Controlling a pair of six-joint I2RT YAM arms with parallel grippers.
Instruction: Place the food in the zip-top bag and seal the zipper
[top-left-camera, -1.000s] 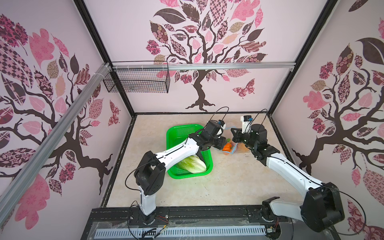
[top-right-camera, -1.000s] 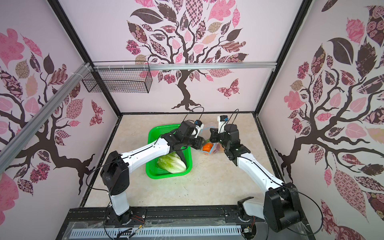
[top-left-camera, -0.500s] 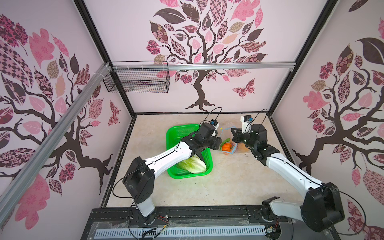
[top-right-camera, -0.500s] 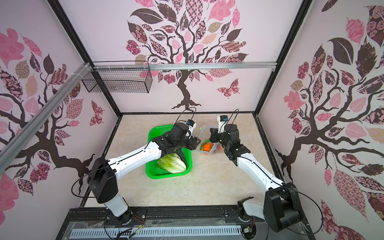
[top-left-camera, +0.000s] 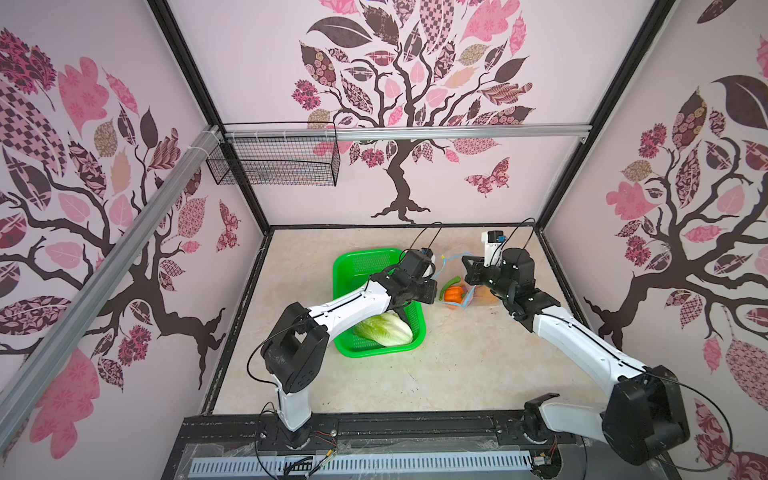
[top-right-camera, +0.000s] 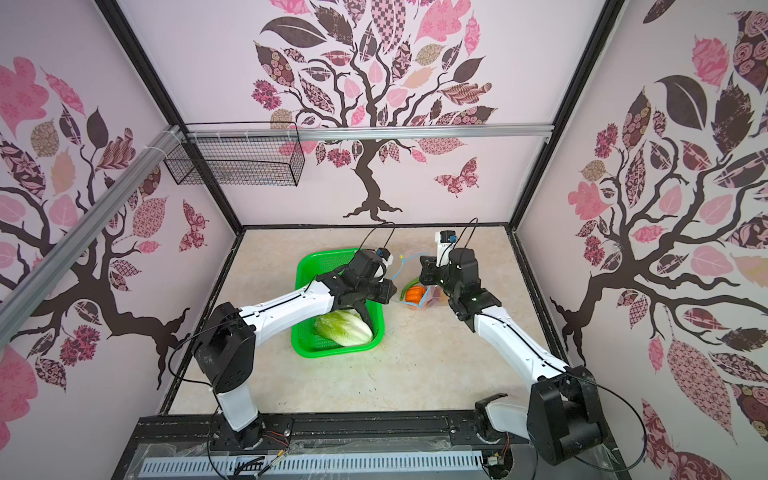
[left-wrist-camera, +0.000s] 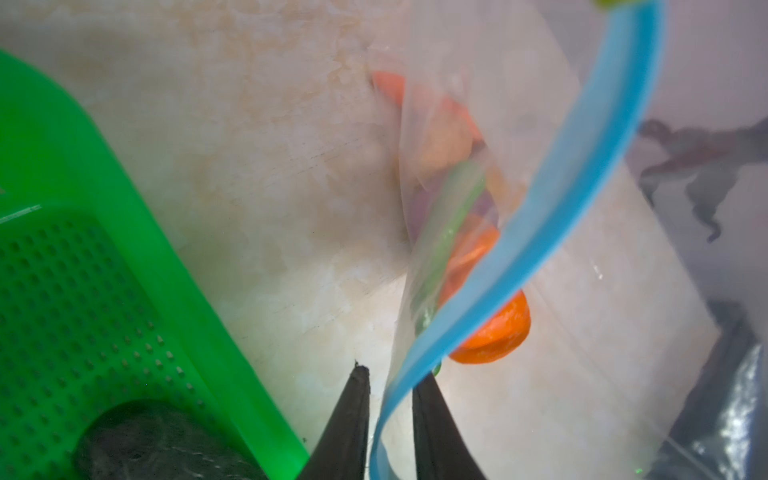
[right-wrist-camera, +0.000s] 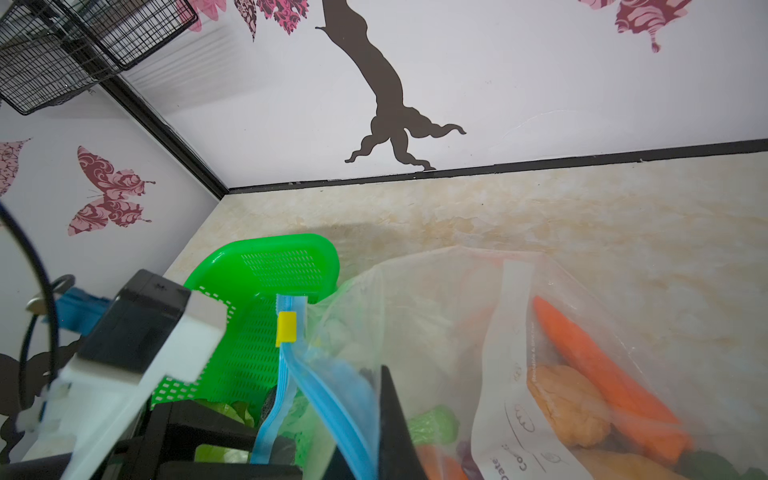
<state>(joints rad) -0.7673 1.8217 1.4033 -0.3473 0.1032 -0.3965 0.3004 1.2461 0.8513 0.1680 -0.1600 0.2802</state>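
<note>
1. The zip-top bag lies on the table, toward 1 o'clock from the table's middle in both top views. It is just beside the green basket, at the basket's 3 o'clock. Its mouth gapes toward the basket.
2. The zipper is a light blue strip that curls around the open mouth. Its yellow tab sits at the strip's far end, toward 12 o'clock in a top view.
3. Inside the bag lie an orange pumpkin, a green pod, a carrot and a tan potato.
4. The left gripper reaches across the basket to the bag's 9 o'clock side. Its two dark fingers are closed in on the blue strip, which runs between them.
5. The right gripper is at the bag's 12 o'clock edge, pressed shut on the mouth rim. Both fingers show in the right wrist view, with the strip between them.
6. The cabbage lies in the basket at its 6 o'clock end, outside the bag.
7. A black wire basket hangs on the wall at 10 o'clock, well apart.
</note>
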